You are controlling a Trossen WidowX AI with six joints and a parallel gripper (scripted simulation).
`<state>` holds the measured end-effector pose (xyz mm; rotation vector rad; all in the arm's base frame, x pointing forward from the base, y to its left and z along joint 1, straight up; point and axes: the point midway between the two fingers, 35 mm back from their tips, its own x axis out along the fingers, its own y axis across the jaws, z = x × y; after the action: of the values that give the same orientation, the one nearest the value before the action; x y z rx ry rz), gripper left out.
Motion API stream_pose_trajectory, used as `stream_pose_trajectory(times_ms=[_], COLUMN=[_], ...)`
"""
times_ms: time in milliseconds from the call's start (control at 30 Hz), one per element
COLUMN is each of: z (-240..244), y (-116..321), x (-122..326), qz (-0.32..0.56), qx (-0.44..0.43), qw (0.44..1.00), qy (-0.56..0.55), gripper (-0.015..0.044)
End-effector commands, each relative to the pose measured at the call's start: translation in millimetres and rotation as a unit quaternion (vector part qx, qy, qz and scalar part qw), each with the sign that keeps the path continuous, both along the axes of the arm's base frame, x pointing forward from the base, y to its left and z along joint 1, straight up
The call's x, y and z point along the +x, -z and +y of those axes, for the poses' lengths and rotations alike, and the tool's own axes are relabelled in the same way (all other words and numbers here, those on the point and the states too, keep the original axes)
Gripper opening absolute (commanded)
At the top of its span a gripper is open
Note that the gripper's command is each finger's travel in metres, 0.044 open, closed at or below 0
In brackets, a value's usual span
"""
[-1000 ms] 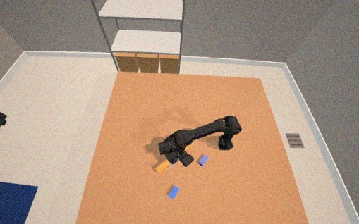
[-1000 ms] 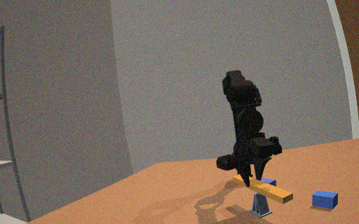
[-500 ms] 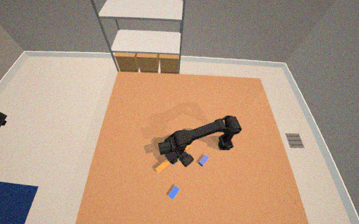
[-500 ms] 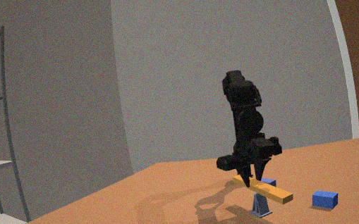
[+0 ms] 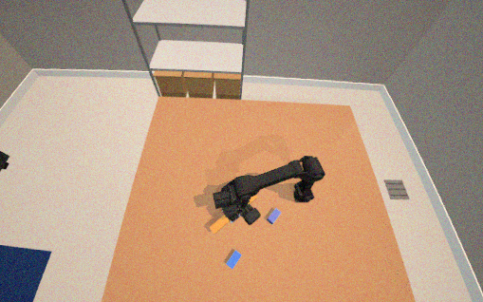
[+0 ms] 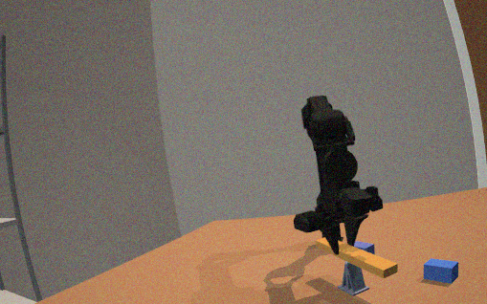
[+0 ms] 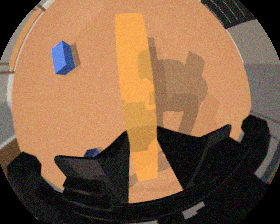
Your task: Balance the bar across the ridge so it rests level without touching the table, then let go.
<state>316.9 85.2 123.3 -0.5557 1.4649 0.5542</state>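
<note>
Orange bar pinched in claw, over the ridge — looks nearly placed; levelling check and release left — contact unclear

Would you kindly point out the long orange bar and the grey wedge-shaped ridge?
long orange bar (image 5: 219, 224) (image 6: 369, 261) (image 7: 134, 65): top, exterior, wrist; upper face
grey wedge-shaped ridge (image 6: 353, 279): exterior; sloping body

Orange bars: you have one
Blue blocks: two, one and another
Grey ridges: one
Robot arms: one
</note>
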Motion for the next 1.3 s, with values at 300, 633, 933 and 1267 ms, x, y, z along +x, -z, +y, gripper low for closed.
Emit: stream_pose_trajectory(times_ms=[300,633,933,1267], z=[-0.2,-0.2,-0.1,-0.1], y=[0.9,1.7,2.5,3.4], x=[0.7,0.8,0.8,0.8], qz=[-0.002,-0.002,-0.002,-0.002], qx=[-0.001,-0.001,-0.001,-0.001], qw=[1.0,1.0,1.0,1.0], qy=[-0.001,-0.001,-0.001,-0.001], gripper=[0.0,0.0,0.0,0.0])
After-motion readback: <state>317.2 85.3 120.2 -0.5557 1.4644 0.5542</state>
